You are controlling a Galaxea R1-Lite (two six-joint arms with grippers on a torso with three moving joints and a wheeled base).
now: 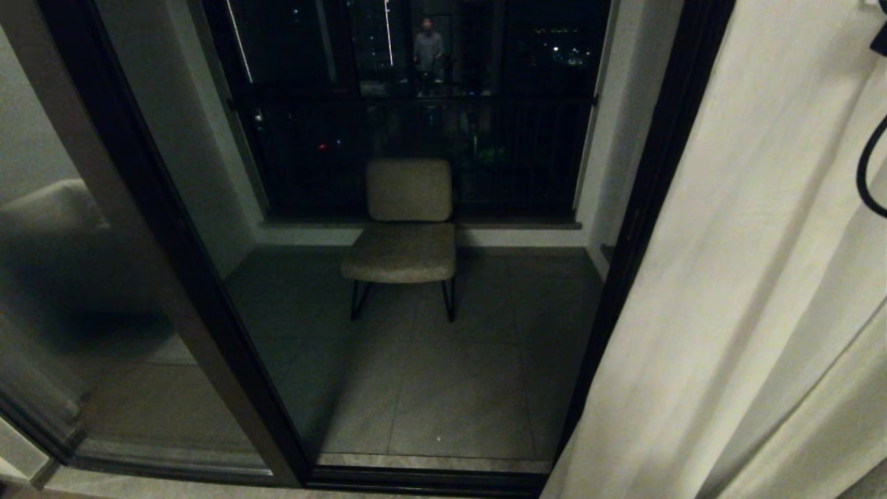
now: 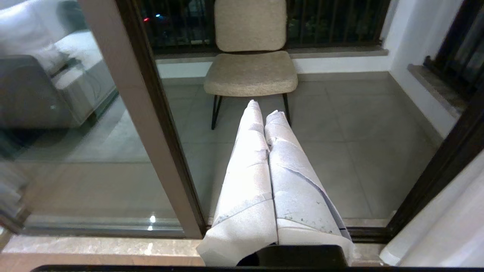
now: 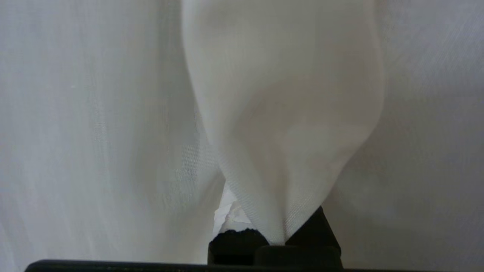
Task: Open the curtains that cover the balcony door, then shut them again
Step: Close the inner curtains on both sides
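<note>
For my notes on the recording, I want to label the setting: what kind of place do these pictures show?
Most likely a home, at the doorway to a small balcony at night: a tall dark-framed sliding glass door, a cream floor-length fabric curtain drawn aside, and a beige cushioned chair with thin black legs before a black railing.
</note>
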